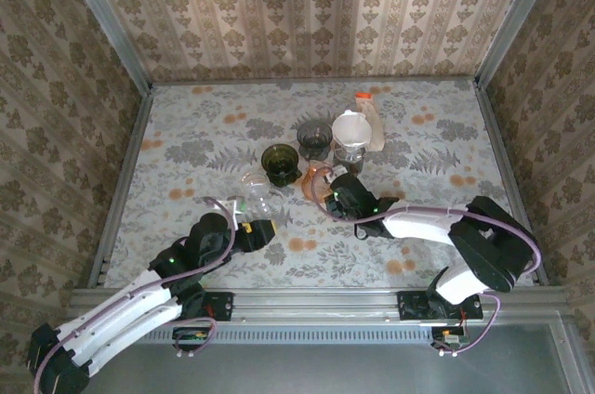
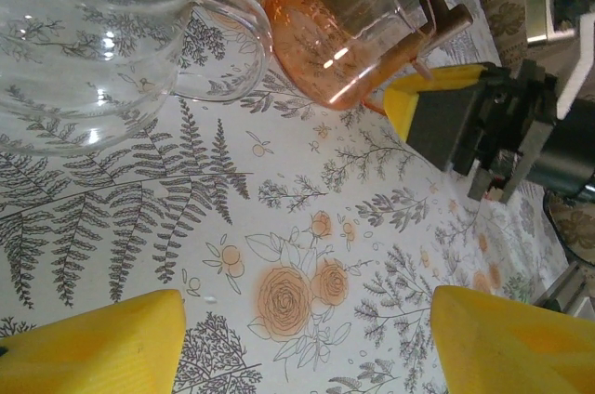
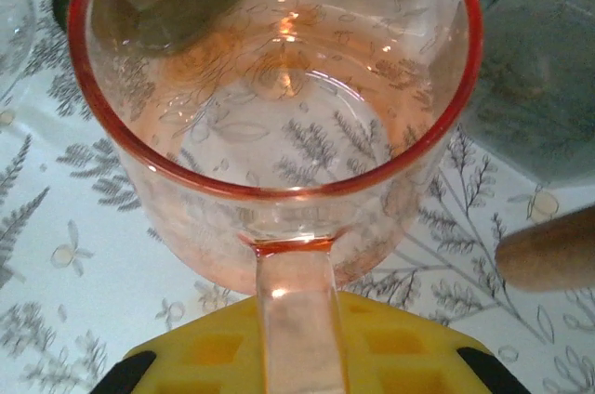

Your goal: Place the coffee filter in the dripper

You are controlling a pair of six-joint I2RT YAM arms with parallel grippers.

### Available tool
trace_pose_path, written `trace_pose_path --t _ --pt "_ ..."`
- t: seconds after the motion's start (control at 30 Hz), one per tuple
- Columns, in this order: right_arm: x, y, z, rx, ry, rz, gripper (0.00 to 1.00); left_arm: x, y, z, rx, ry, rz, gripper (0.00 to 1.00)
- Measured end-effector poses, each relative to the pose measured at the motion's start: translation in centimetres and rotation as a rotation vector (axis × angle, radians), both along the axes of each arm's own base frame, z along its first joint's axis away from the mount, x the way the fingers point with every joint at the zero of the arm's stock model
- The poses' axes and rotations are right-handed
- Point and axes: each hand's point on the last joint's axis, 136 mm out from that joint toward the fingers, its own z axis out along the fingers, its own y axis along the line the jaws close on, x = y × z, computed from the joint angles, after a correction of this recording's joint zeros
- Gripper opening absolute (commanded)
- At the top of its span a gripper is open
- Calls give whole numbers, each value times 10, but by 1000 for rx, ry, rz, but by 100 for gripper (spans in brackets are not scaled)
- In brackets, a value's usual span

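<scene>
The white cone-shaped coffee filter [image 1: 351,129] stands at the back of the table, on top of a dark holder. The orange glass mug [image 1: 317,177] sits mid-table; from the right wrist I look straight into its open mouth [image 3: 279,134]. Its handle [image 3: 293,310] runs down between the yellow pads of my right gripper [image 3: 297,357], which is shut on it. My right gripper [image 1: 337,191] is just right of the orange mug. My left gripper [image 1: 265,229] hovers low over the floral cloth, open [image 2: 307,338] with nothing between its fingers, front left of the orange mug.
A clear glass mug [image 1: 260,191] stands just left of the orange mug, close to my left gripper. Behind are a dark green cup [image 1: 280,163], a grey glass [image 1: 314,140] and an orange-capped bottle [image 1: 369,115]. A wooden handle [image 3: 548,250] pokes in right of the orange mug.
</scene>
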Motion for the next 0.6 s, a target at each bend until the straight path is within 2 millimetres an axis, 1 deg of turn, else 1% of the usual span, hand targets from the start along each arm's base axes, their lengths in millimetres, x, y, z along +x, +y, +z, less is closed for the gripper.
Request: trace_pose_path --t 0.13,0.27,0.4,0.5,0.6 --pt "-30 0 4 -10 11 40 14 2 -1 10 -8 -16 -3 72" --pt "-63 5 22 13 -5 88 14 4 -2 22 -14 -39 -3 72" --pt "-102 9 38 37 -23 144 14 4 -1 23 0 -45 -7 72" --pt "-125 8 40 30 -20 171 14 4 0 23 11 -51 -7 72" --pt "-143 6 33 -8 -12 184 14 5 0 25 14 -59 -6 72"
